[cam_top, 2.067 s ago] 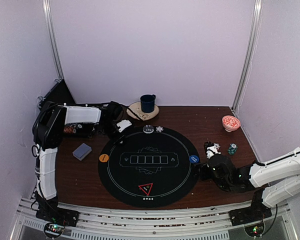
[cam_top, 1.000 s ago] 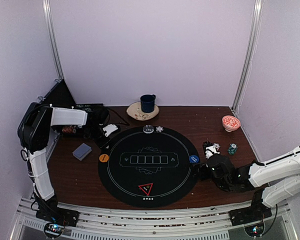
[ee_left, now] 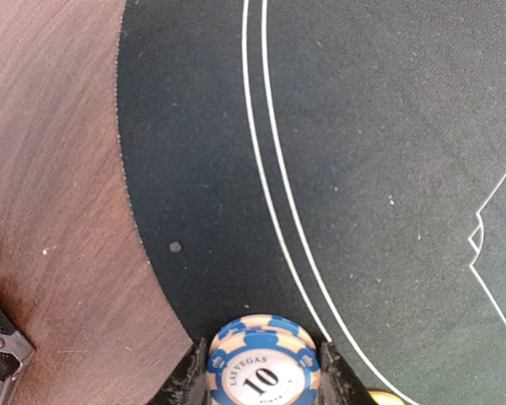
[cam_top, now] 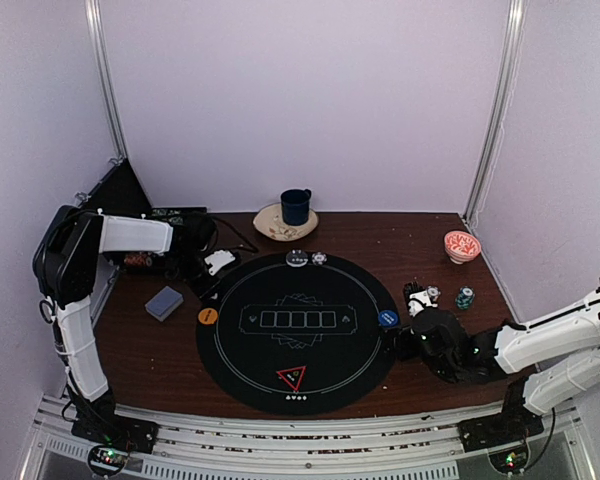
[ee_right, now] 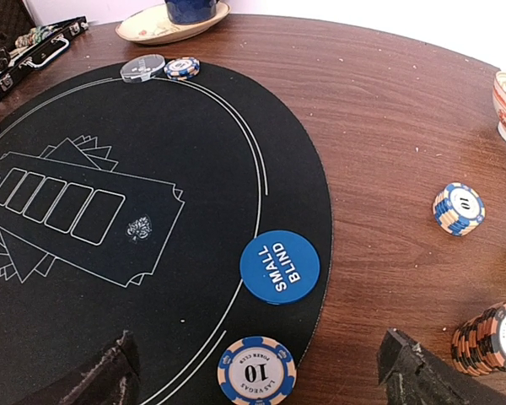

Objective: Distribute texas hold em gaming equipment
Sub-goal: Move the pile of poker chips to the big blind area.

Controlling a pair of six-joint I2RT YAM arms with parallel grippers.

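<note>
Left wrist view has the left gripper (cam_top: 218, 263) clamped on a small blue-and-cream chip stack (ee_left: 261, 368) whose top face reads "LAS VEGAS 10". It is over the black mat (ee_left: 388, 126), beside the white double ring, at the mat's 10 o'clock edge. The right gripper (cam_top: 417, 300) sits at the mat's 3 o'clock with its fingers wide apart and nothing between them but a lone chip (ee_right: 256, 369) marked "10" lying on the mat's rim. Just beyond that chip lies the blue disc (ee_right: 280, 267), lettered "SMALL BLIND". An orange stack (ee_right: 489, 337) marked "100" stands on the wooden table (ee_right: 388, 126) nearby. The orange disc (cam_top: 208, 316) lies at 9 o'clock, its writing too small to read, the triangle marker (cam_top: 291, 378) at 6 o'clock, and the card deck (cam_top: 164, 302) off the mat past 9 o'clock.
</note>
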